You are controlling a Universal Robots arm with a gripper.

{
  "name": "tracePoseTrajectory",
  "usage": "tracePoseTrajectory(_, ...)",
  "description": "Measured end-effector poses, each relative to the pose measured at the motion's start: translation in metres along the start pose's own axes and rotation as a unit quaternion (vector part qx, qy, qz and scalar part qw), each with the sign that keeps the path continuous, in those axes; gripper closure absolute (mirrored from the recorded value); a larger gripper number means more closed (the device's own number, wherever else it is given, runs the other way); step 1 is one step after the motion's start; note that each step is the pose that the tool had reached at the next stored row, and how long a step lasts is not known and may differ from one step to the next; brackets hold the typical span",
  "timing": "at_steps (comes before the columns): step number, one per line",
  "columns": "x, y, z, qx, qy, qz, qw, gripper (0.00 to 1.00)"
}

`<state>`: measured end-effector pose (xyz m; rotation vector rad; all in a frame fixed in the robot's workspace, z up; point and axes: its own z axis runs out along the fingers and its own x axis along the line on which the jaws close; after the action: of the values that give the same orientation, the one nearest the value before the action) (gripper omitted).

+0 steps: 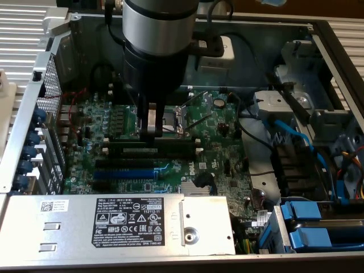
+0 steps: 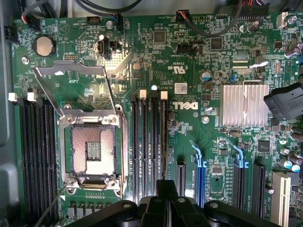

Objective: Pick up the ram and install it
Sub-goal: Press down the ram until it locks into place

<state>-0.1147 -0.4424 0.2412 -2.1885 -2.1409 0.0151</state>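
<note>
At the exterior view's left, the open computer case [image 1: 40, 85] carries a row of blue card clips [image 1: 25, 153] on its wall. The case holds the green motherboard [image 1: 222, 165] flat on its floor, with the silver power supply [image 1: 114, 222] along the near edge.

Moving right, we reach the black memory slots [image 1: 142, 140]. The ram [image 1: 165, 151] stands on edge in the slot on the side toward the blue slot [image 1: 122, 173]. The wrist view shows the ram [image 2: 163, 142] edge-on, with a white end clip [image 2: 164, 95] at its far end. The three slots beside it [image 2: 144, 151] look empty. Whether the stick is fully seated we cannot tell.

The claw [image 1: 149, 134] comes straight down on the stick's middle with its fingers closed together, and the wrist view has the claw [image 2: 164, 185] in line with the stick's top edge. We cannot tell whether it pinches that edge or only bears on it.

We judge the stick light, stiff and thin, but brittle at the chips and contacts. It is best taken by the bare long edge, near the middle, and kept square to the slot.

Further on, the processor socket [image 2: 92, 149] holds no chip, and its lid [image 2: 75, 90] is propped open. At the exterior view's right, the drive cage holds blue caddies [image 1: 310, 224].
</note>
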Motion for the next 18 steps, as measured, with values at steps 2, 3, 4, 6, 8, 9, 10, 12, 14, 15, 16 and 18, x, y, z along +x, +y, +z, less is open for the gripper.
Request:
tracePoseTrajectory(2, -0.0001, 0.0000, 0.0000, 0.0000, 0.0001, 0.000, 1.0000, 0.89)
tracePoseTrajectory(3, -0.0002, 0.0001, 0.0000, 0.0000, 0.0001, 0.000, 1.0000, 0.89)
tracePoseTrajectory(4, -0.0003, 0.0002, 0.0000, 0.0000, 0.0001, 0.000, 1.0000, 0.89)
tracePoseTrajectory(6, -0.0003, 0.0002, 0.0000, -0.0001, 0.0002, 0.002, 1.0000, 0.89)
tracePoseTrajectory(8, -0.0003, 0.0002, 0.0000, -0.0003, 0.0004, 0.005, 1.0000, 0.89)
tracePoseTrajectory(9, -0.0003, 0.0003, 0.0000, -0.0004, 0.0005, 0.007, 1.0000, 0.89)
tracePoseTrajectory(10, -0.0003, 0.0003, 0.0000, -0.0005, 0.0007, 0.009, 1.0000, 0.89)
tracePoseTrajectory(12, -0.0004, 0.0003, 0.0000, -0.0009, 0.0011, 0.018, 0.9998, 0.89)
tracePoseTrajectory(14, -0.0003, 0.0004, 0.0000, -0.0016, 0.0021, 0.033, 0.9994, 0.89)
tracePoseTrajectory(15, -0.0003, 0.0004, 0.0000, -0.0020, 0.0027, 0.041, 0.9992, 0.89)
tracePoseTrajectory(16, -0.0003, 0.0004, 0.0000, -0.0024, 0.0031, 0.048, 0.9988, 0.89)
tracePoseTrajectory(18, -0.0003, 0.0004, 0.0000, -0.0031, 0.0041, 0.064, 0.9980, 0.89)
